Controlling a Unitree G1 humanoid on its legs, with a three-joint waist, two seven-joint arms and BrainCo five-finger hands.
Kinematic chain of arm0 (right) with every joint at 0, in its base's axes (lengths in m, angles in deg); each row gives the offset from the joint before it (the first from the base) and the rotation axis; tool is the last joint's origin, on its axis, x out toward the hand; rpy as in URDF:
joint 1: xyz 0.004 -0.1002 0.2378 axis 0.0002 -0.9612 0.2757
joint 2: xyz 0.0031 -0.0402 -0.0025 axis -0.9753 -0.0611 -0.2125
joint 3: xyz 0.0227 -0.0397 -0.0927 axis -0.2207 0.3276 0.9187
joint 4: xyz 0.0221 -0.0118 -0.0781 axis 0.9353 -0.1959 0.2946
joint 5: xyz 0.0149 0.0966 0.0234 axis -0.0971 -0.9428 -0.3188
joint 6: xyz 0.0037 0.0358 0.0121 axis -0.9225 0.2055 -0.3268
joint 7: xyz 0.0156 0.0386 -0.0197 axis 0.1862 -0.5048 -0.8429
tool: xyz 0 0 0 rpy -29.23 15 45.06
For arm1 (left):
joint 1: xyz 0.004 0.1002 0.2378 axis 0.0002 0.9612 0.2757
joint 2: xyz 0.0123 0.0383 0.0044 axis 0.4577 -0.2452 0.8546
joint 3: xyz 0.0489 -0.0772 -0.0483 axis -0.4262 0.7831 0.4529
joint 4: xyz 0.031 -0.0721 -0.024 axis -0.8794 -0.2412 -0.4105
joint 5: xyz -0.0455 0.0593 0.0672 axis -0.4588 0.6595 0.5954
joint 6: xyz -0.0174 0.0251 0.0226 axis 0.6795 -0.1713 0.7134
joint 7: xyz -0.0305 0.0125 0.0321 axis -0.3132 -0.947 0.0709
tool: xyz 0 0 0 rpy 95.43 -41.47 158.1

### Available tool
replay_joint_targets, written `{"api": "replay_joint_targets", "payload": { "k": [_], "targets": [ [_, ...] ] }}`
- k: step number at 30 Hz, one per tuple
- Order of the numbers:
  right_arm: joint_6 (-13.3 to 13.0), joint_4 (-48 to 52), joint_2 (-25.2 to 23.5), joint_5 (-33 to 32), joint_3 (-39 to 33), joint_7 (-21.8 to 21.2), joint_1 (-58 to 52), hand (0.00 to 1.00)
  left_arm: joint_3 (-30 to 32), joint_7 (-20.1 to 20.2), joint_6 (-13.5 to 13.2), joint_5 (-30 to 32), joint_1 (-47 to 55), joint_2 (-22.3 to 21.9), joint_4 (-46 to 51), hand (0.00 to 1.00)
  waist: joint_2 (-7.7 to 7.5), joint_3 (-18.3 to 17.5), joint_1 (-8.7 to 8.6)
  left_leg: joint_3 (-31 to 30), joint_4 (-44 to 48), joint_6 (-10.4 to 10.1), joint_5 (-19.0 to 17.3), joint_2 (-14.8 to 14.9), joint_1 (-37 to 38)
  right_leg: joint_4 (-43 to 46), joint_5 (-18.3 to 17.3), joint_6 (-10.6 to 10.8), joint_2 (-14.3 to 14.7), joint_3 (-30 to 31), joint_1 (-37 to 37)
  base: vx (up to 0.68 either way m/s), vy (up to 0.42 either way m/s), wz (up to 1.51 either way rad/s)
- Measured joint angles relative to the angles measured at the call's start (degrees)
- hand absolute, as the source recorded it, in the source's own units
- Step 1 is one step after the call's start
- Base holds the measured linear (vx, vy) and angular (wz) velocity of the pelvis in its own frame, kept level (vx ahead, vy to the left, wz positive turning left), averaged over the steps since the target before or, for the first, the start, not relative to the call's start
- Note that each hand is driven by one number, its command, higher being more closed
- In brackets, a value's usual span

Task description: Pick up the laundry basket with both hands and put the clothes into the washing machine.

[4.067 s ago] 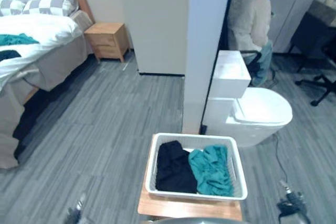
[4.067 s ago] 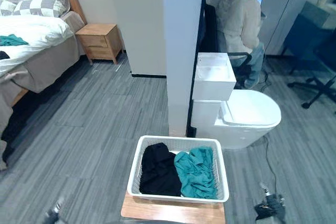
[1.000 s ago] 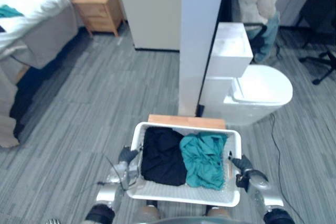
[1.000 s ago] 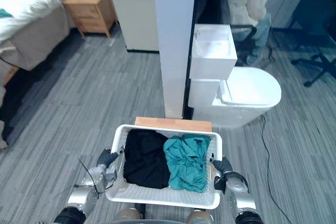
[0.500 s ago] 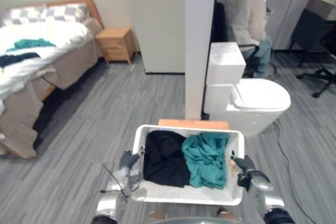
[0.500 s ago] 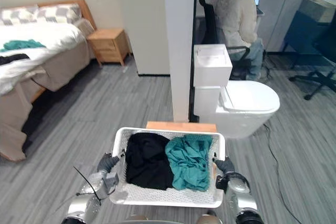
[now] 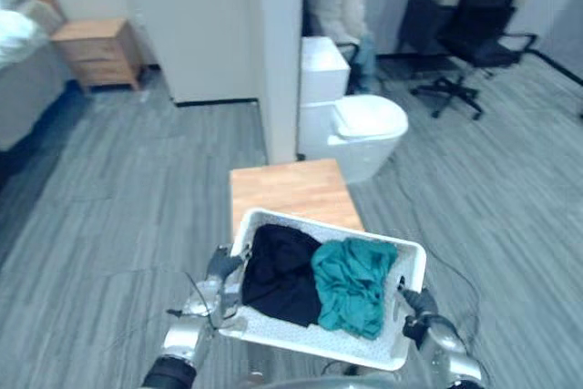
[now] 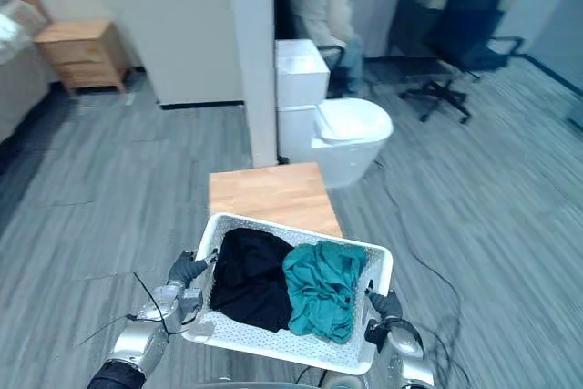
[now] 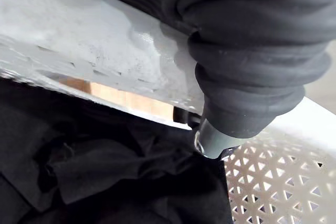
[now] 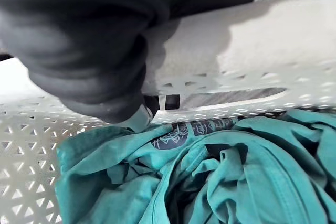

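Laundry basket (image 7: 301,332) held between both hands, just in front of the wooden bench (image 7: 287,189).
The left hand (image 7: 221,272) was closed on the basket's left rim and the right hand (image 7: 417,302) on its right rim, each with fingers hooked at a handle slot. Inside, a black garment (image 7: 281,275) lay on the left, touching a teal garment (image 7: 351,284) on the right. A white toilet (image 7: 364,125) stood beyond the bench.
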Motion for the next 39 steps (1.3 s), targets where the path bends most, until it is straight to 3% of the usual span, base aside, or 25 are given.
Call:
{"api": "replay_joint_targets", "payload": {
  "k": [3, 5, 6, 7, 9, 11, 12, 13, 14, 15, 17, 18, 21, 23, 24, 25, 26, 27, 29, 30, 32, 34, 37, 38, 39],
  "targets": [
    [0.0, 0.1, 0.6, -0.1, 0.0, 0.0, 0.0, 1.00, 0.0, 0.0, 0.2, 0.0, -0.2, -0.6, 0.0, 1.00, -0.57, 0.1, -0.26, 8.5, 1.7, -1.6, -0.6, 1.4, -0.3, -4.8, -2.6, -0.8, -1.1, -5.6, 0.2, -0.17, -0.156, -1.76],
    [0.2, -0.2, 3.3, -0.9, 0.2, 0.0, 0.5, 1.00, 0.3, -0.1, 1.1, 0.1, -0.2, -3.6, 0.0, 1.00, 4.38, -1.0, -0.11, 16.2, -5.0, -4.2, -0.1, 5.8, 2.8, -19.7, 1.1, -2.2, 8.0, -3.1, 2.5, -0.14, -0.105, -2.37],
    [0.2, 0.1, 4.0, -0.8, 0.6, 0.0, 1.4, 1.00, 0.9, -0.2, 0.8, 0.1, -0.1, -4.0, 0.1, 1.00, 4.82, -1.1, 0.13, 19.6, -6.3, -4.9, 0.4, 6.3, 3.7, -17.3, 0.8, -2.8, 7.8, -3.7, 1.1, -0.12, -0.135, -2.69],
    [0.0, 0.8, 3.4, -0.8, 0.9, 0.0, 1.5, 1.00, 1.4, -0.2, 0.1, 0.0, -0.7, -3.4, 0.1, 1.00, 1.94, -1.1, -0.15, 24.4, -5.8, -5.6, 0.8, 5.9, 5.0, -18.0, 3.6, -1.1, 6.7, -0.6, 1.1, -0.08, -0.157, -2.48],
    [0.1, 1.8, 2.6, -0.7, 0.3, 0.4, 1.1, 1.00, 1.3, -0.2, 0.0, 0.0, -1.3, -3.3, -0.2, 1.00, 1.68, -0.8, -0.82, 28.9, -1.3, -7.4, 0.0, 10.3, 6.0, -20.5, 5.6, -2.8, 11.2, 3.7, 1.2, 0.02, -0.261, -1.95],
    [-0.1, 4.1, 2.4, -0.7, -1.1, 0.4, -2.1, 1.00, 0.5, -0.1, 0.0, 0.0, -0.9, -3.8, -0.3, 1.00, 1.22, 0.2, -2.44, 30.6, 13.3, -7.6, -1.5, 18.8, 6.7, -20.8, 5.6, -5.3, 16.0, 7.7, 3.2, 0.17, -0.297, -1.38],
    [0.2, 5.2, 2.6, -0.6, -1.3, 0.4, -3.6, 1.00, 0.3, 0.2, 0.0, 0.0, -0.1, -4.1, -0.6, 1.00, 2.51, 1.2, -2.02, 26.6, 28.0, 1.1, -0.3, 25.7, 4.2, -21.1, 5.0, -6.8, 19.4, 11.3, 5.2, 0.22, -0.252, -1.62],
    [0.3, 5.2, 2.6, -0.4, -1.3, 0.4, -3.9, 1.00, 0.4, 0.5, 0.0, 0.0, 0.7, -4.6, -0.6, 1.00, 2.65, 1.6, -1.35, 18.5, 37.6, 8.0, 3.6, 28.4, 0.2, -20.9, 4.4, -8.0, 21.0, 14.8, 6.8, 0.23, -0.167, -1.90],
    [0.4, 5.3, 3.5, -0.2, -1.1, 0.4, -3.7, 1.00, 0.7, 0.6, -0.1, -0.1, 1.3, -5.1, -0.6, 1.00, 3.32, 2.2, -0.84, 8.7, 44.0, 6.8, 3.6, 26.5, -4.2, -20.1, 3.1, -9.5, 22.4, 18.1, 7.4, 0.24, 0.026, -1.96],
    [0.3, 5.4, 4.4, 0.3, -0.9, 0.4, -3.2, 1.00, 1.0, 0.6, -0.7, -0.1, 1.8, -6.3, -0.6, 1.00, 4.07, 3.5, 0.12, -2.0, 48.4, 3.8, 1.2, 18.7, -9.6, -18.5, 2.0, -10.4, 22.6, 22.4, 7.5, 0.20, 0.123, -1.75],
    [0.5, 5.4, 5.4, 0.4, 0.0, 0.3, -2.7, 1.00, 1.6, 0.6, -1.2, -0.2, 3.0, -6.6, -0.3, 1.00, 3.72, 4.4, 1.69, -9.8, 46.1, 0.4, -1.6, 8.2, -15.1, -17.6, 1.3, -10.7, 22.5, 28.7, 7.1, 0.28, 0.177, -1.99],
    [1.3, 5.4, 5.3, 0.5, 1.4, 0.1, -2.8, 1.00, 2.6, 0.6, -1.2, -0.2, 4.2, -6.3, -0.2, 1.00, 3.91, 4.4, 2.65, -10.1, 39.1, -0.2, -2.1, 5.5, -18.6, -18.6, 1.4, -9.7, 22.1, 31.4, 8.0, 0.31, 0.176, -1.94],
    [1.5, 5.8, 3.5, 0.6, 1.3, 0.4, -3.0, 1.00, 2.6, 0.9, -1.2, -0.2, 3.5, -4.9, -0.1, 1.00, 4.03, 4.5, 0.81, -8.8, 17.4, -1.5, -0.7, 5.5, -22.8, -20.9, -0.4, -7.9, 20.8, 33.2, 11.3, 0.36, 0.209, -0.85],
    [1.0, 6.1, 4.5, 0.6, 1.2, 0.4, -3.0, 1.00, 2.7, 0.9, -1.2, -0.2, 3.6, -6.1, 0.0, 1.00, 4.63, 4.1, 0.44, -12.6, -0.4, -6.0, 3.2, 3.3, -21.1, -21.2, -3.5, -6.9, 19.7, 33.4, 12.8, 0.48, 0.292, -0.06],
    [1.0, 6.0, 4.4, 0.8, 1.2, 0.4, -3.0, 1.00, 3.0, 0.9, -1.2, -0.2, 4.0, -6.1, 0.0, 1.00, 3.88, 3.5, 0.41, -13.2, 0.4, -5.7, 8.4, 1.5, -21.0, -19.2, -7.1, -6.7, 17.8, 33.8, 13.4, 0.58, 0.363, 0.03],
    [1.1, 6.0, 4.0, 1.2, 1.3, 0.4, -3.0, 1.00, 3.1, 0.9, -1.2, -0.3, 4.4, -6.1, 0.0, 1.00, 2.54, 2.9, 0.68, -12.9, 0.9, -4.7, 9.5, -0.2, -20.7, -17.7, -9.2, -6.8, 16.3, 34.1, 13.2, 0.70, 0.368, -0.08],
    [1.0, 5.3, 3.2, 2.3, 1.3, 0.4, -4.0, 1.00, 3.1, 0.9, -1.2, -0.4, 5.6, -5.4, 0.1, 1.00, -0.56, 1.0, 1.37, -11.8, 0.7, -3.4, 10.2, -3.6, -20.0, -12.8, -12.6, -5.3, 13.5, 34.5, 12.9, 0.39, 0.163, -0.21],
    [0.7, 4.4, 2.8, 2.8, 1.3, 0.2, -3.8, 1.00, 3.1, 0.9, -1.2, -0.4, 5.6, -5.2, 0.1, 1.00, -1.50, 0.8, 1.67, -10.9, 1.1, -1.9, 10.4, -4.7, -19.3, -5.2, -13.3, -3.8, 13.0, 33.6, 10.5, 0.64, 0.203, -0.13],
    [0.3, 1.9, 1.6, 3.4, 1.2, 0.3, -2.2, 1.00, 3.1, 0.7, -0.5, -0.4, 5.5, -4.2, -0.2, 1.00, -2.20, 1.5, 0.51, -9.9, 2.2, 2.9, 7.0, -7.7, -13.7, 18.4, -3.6, 2.5, 10.5, 29.2, 2.4, 0.66, 0.219, 0.09],
    [-0.1, 2.9, 1.6, 4.6, 1.2, 0.1, -2.1, 1.00, 3.4, 0.7, -0.7, -0.8, 5.3, -4.1, -0.1, 1.00, -1.53, 2.0, -0.13, -10.1, -0.1, 4.6, 5.0, -9.0, -7.2, 29.3, 4.5, 2.9, 8.6, 25.9, -0.4, 0.60, 0.241, 0.07],
    [-0.5, 3.2, 1.3, 4.5, 1.1, 0.1, -1.5, 1.00, 3.9, 0.7, -1.5, -0.8, 4.4, -4.1, 0.3, 1.00, 0.20, 2.4, -0.17, -10.5, -2.9, 4.8, 3.3, -9.1, -0.6, 35.2, 0.8, -0.8, 8.2, 22.0, -4.0, 0.63, 0.243, -0.03],
    [-0.9, 5.3, 0.7, 4.5, 1.1, 0.1, -1.5, 1.00, 4.5, 0.7, -2.2, -0.8, 3.8, -3.7, 0.8, 1.00, 0.98, 2.5, -0.51, -10.6, -7.4, 4.5, 2.5, -9.1, 4.9, 32.1, -3.0, -2.6, 7.0, 15.6, -9.1, 0.55, 0.153, -0.11],
    [-1.0, 6.9, 0.3, 4.5, 0.5, 0.2, -0.6, 1.00, 4.7, 0.7, -2.8, -0.9, 2.4, -3.8, 1.1, 1.00, 1.53, 2.9, -1.70, -11.4, -10.8, 3.5, -0.3, -8.7, 10.4, 13.7, -4.4, -3.3, 6.8, 8.7, -14.5, 0.54, 0.059, 0.10],
    [-0.9, 7.5, 0.2, 4.5, 0.1, 0.2, 0.0, 1.00, 4.8, 0.7, -2.8, -1.0, 2.1, -4.0, 1.1, 1.00, 2.08, 3.2, -1.83, -11.2, -11.2, 2.6, -2.4, -8.2, 13.2, 0.6, -1.3, -3.1, 7.5, 6.5, -14.7, 0.78, -0.009, 0.22],
    [-1.1, 7.5, -0.5, 4.6, 0.2, 0.4, -0.3, 1.00, 4.9, 0.7, -2.8, -1.0, 2.2, -3.7, 1.2, 1.00, 1.84, 2.9, -1.87, -10.7, -11.2, -0.2, -5.0, -7.8, 16.9, -17.5, 5.7, -2.0, 9.1, 7.3, -13.5, 1.09, -0.040, 0.25]
  ]
}}
